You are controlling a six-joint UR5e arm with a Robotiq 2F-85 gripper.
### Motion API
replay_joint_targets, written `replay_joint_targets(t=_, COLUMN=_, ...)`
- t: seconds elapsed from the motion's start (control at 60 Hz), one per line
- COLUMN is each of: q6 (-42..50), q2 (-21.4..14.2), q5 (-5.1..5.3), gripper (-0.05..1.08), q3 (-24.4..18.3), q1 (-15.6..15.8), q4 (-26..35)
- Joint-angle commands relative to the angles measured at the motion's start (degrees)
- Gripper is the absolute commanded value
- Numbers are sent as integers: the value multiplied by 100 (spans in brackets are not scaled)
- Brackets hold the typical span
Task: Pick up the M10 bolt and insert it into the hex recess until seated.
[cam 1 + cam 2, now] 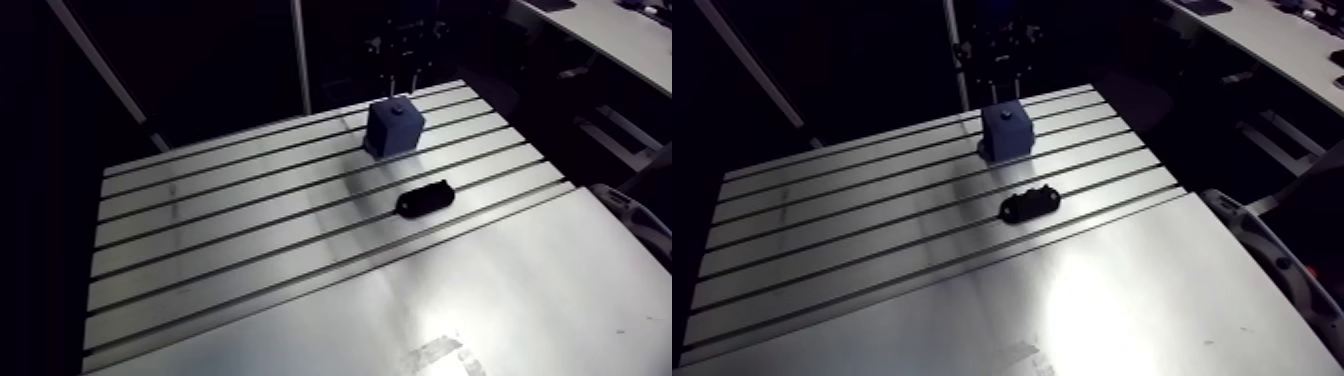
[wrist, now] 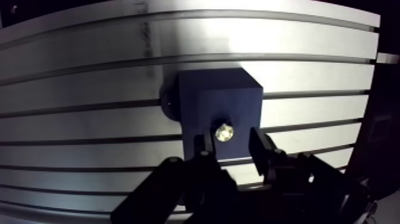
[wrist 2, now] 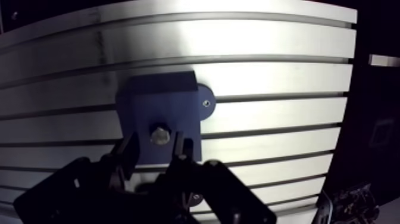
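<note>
Your M10 bolt (image 2: 224,132) sat head-up in the top of the blue block (image 2: 238,98) on the slotted tabletop (image 2: 89,71). The jaws stood apart either side of it, gripping nothing. You probably needed to grip the head, then lift the bolt straight up to take it to the hex recess.

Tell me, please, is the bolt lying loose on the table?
No, the bolt sits in the top face of the blue block, between the fingers of the open end effector.
</note>
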Motion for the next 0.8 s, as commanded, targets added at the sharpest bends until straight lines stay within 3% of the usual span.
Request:
replay_joint_targets(t=0.017, q6=40, q2=3, q5=76, gripper=56, q3=120, q1=-21, q4=-57)
replay_joint_targets(t=0.367, q6=-28, q2=-6, q5=86, gripper=56, q3=192, q1=-144, q4=-268)
replay_joint_targets(t=0.8, q6=-29, q2=3, q5=183, gripper=57, q3=175, q1=-75, q4=-260)
